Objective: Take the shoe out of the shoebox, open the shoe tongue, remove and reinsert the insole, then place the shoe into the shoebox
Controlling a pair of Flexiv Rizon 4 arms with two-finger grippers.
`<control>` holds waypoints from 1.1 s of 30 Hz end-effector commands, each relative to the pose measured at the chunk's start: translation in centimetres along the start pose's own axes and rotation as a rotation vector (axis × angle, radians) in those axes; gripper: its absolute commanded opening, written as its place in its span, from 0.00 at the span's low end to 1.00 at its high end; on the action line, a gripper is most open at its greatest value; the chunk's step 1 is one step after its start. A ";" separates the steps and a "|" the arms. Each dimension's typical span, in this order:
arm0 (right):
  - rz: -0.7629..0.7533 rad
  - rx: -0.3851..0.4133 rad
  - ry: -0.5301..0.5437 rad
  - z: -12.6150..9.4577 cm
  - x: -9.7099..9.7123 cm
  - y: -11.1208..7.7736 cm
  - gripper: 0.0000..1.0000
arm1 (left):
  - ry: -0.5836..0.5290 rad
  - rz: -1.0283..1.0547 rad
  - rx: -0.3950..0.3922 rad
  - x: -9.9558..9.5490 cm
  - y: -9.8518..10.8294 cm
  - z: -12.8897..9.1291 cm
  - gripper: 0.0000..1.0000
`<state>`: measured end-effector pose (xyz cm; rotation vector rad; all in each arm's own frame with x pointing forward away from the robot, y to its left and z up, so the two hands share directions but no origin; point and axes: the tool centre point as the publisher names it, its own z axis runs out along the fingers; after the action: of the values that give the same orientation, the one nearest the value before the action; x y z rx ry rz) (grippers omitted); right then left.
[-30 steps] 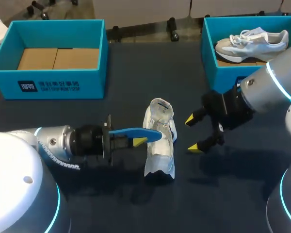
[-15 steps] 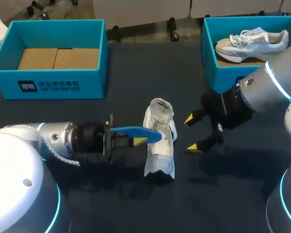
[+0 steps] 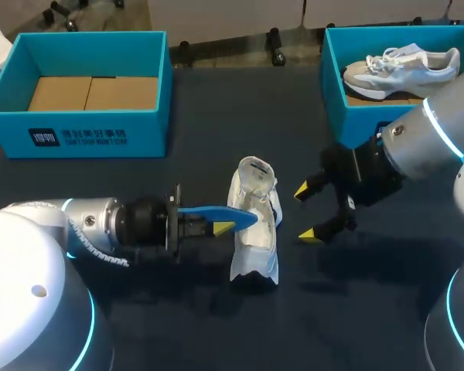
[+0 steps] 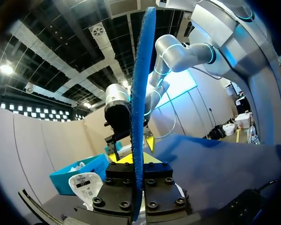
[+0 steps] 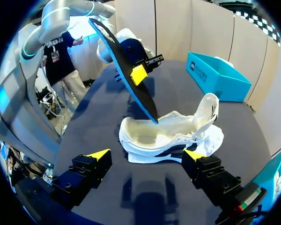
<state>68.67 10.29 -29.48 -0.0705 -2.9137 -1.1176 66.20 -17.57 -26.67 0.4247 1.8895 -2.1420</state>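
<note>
A white shoe lies on the dark table in the head view, its opening turned up. My left gripper comes in from the left, shut on a blue insole whose far end reaches the shoe's opening. In the left wrist view the insole stands edge-on between the fingers of my left gripper. To the right of the shoe my right gripper is open and holds nothing. Its own view shows the shoe ahead of my right gripper, with the insole slanting down to the shoe's rim.
An open blue shoebox with only brown cardboard inside stands at the back left. A second blue shoebox at the back right holds another pale shoe, and my right arm passes just in front of it.
My left arm has shifted very slightly with the insole still in its grip. The shoe and the right arm have not moved.
</note>
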 end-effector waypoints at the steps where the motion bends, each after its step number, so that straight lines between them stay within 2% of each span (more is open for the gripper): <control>1: 0.001 0.003 -0.002 0.2 0.0 0.0 1.00 | -0.001 -0.003 -0.006 0.3 0.2 0.1 0.00; 21: 0.001 0.003 -0.002 0.2 0.0 0.0 1.00 | 0.004 -0.004 0.004 1.0 -0.6 0.9 0.00; 33: 0.001 0.003 -0.002 0.2 0.0 0.0 1.00 | 0.021 0.014 0.018 0.5 -0.7 2.3 0.00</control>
<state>68.67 10.29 -29.48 -0.0705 -2.9137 -1.1176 65.10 -19.22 -25.79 0.4618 1.8725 -2.1545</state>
